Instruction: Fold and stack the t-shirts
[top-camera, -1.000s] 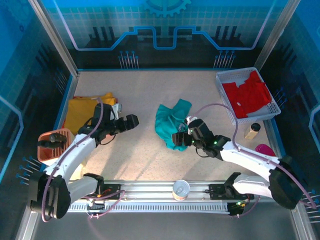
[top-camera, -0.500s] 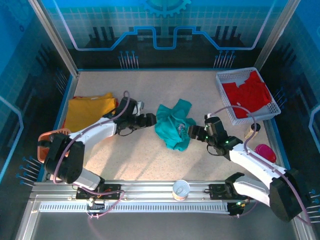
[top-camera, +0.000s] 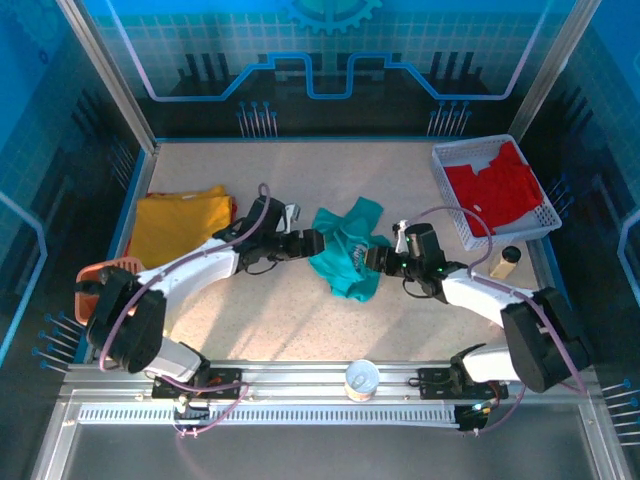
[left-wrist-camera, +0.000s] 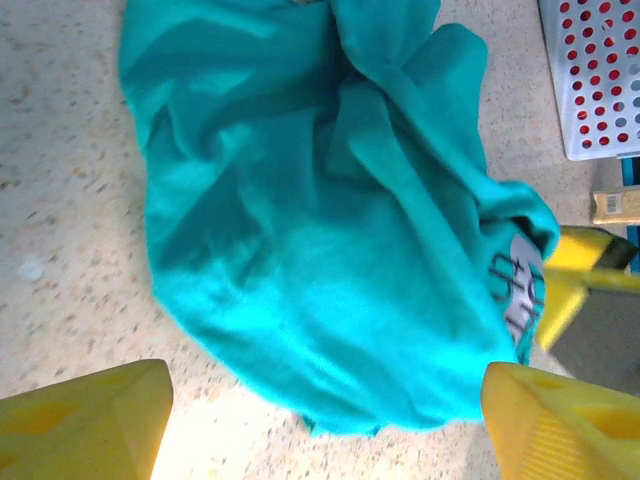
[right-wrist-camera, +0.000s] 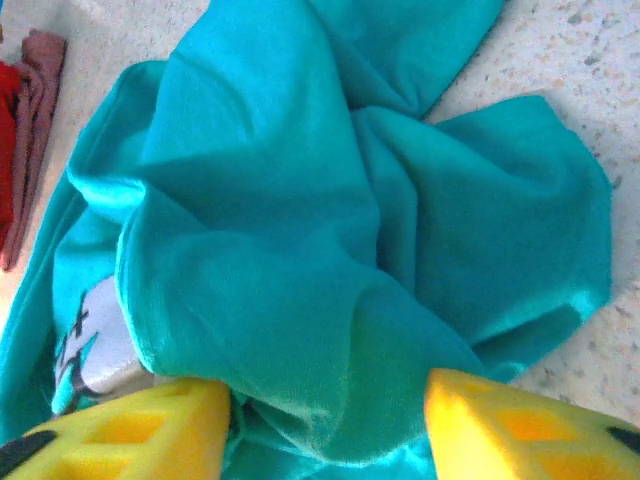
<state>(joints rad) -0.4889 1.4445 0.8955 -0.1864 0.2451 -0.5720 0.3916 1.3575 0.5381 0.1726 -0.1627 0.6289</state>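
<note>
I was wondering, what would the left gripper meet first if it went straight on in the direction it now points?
Almost certainly the crumpled teal-green cloth t-shirt: it lies straight ahead, in line with the gap between the left gripper's open yellow fingers. It seems very near, though the depth is hard to judge.

teal t-shirt (top-camera: 345, 257), pale print (left-wrist-camera: 519, 292) | mustard t-shirt (top-camera: 175, 228) | red t-shirt (top-camera: 495, 190) | white perforated basket (top-camera: 449, 190)

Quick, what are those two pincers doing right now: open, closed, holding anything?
Left pincer: open, holding nothing.
Right pincer: jaws around a fold of the teal t-shirt; whether it grips cannot be told.
</note>
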